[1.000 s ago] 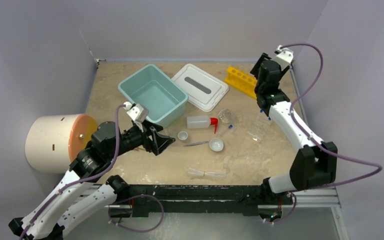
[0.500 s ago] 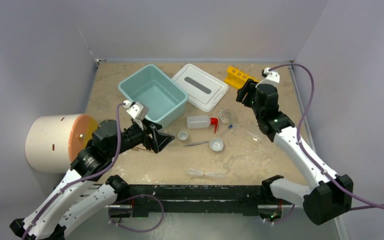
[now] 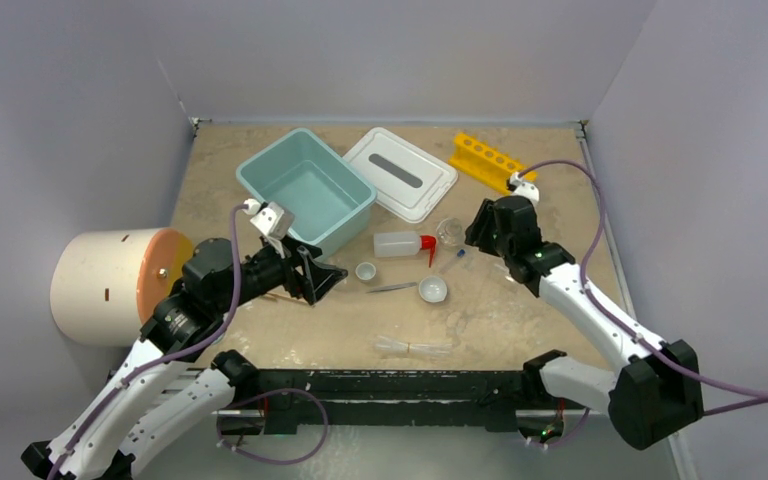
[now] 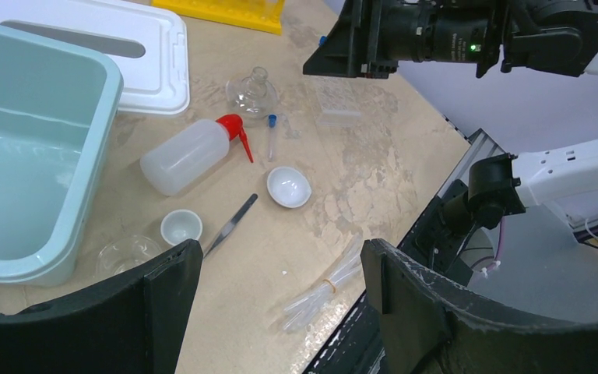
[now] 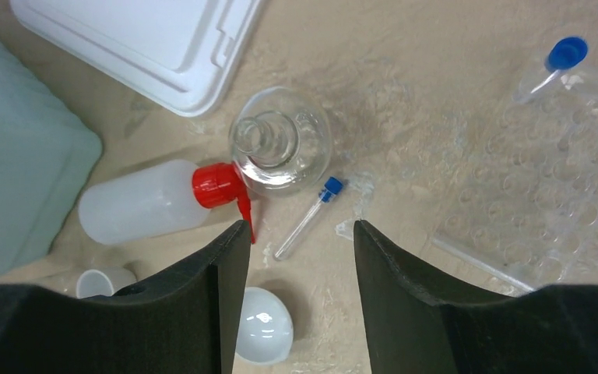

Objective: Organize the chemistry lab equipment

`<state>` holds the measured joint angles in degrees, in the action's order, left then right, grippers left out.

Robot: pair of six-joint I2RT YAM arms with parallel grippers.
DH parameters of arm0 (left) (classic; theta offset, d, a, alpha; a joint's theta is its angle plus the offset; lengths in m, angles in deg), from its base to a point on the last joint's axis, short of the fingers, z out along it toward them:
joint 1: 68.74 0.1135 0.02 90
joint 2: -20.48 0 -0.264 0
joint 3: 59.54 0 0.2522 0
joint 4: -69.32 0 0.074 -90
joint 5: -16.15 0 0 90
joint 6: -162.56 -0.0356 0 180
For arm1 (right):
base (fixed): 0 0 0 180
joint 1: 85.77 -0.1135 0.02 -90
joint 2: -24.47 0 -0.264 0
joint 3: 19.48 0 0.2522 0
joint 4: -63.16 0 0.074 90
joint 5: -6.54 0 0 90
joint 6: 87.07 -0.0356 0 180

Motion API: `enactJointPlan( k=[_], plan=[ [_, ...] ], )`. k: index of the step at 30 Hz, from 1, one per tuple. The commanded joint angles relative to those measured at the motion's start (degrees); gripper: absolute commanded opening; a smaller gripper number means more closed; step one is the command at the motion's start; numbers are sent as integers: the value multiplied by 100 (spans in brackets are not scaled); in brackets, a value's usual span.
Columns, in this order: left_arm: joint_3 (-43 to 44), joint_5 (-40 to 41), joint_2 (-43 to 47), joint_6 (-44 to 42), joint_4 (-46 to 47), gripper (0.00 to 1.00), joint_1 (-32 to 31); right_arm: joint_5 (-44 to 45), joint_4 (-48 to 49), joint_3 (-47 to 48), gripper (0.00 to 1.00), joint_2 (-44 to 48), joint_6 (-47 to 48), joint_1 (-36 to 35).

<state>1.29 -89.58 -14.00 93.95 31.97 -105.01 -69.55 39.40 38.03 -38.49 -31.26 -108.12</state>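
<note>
The clear squeeze bottle with the red nozzle lies in mid-table beside a small glass flask. In front of them are a tiny white cup, metal tweezers, a white bowl and a blue-capped tube. A bundle of clear tubes lies near the front edge. My right gripper hovers open over the blue-capped tube, just right of the flask, holding nothing. My left gripper is open and empty, left of the cup.
The teal tub and its white lid sit at the back, with a yellow rack at the back right. A clear dimpled tray lies right of my right gripper. The cream cylinder stands off the table's left edge.
My right arm has swung from the back right by the yellow rack forward and left to the flask, and its jaws have narrowed. The left arm has barely moved.
</note>
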Motion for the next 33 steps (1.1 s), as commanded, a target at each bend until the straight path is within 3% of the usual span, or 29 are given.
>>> enactJointPlan(
  k=[1,15,33],
  plan=[
    [13,-127,29,-100,243,76,68,46,151,-114,53,-334,-287,-152],
    [5,-209,29,-108,268,76,103,886,732,-181,54,-1626,-941,-945],
    [5,-242,94,-107,257,77,110,1650,669,19,51,-2909,-1929,-1261]
  ],
)
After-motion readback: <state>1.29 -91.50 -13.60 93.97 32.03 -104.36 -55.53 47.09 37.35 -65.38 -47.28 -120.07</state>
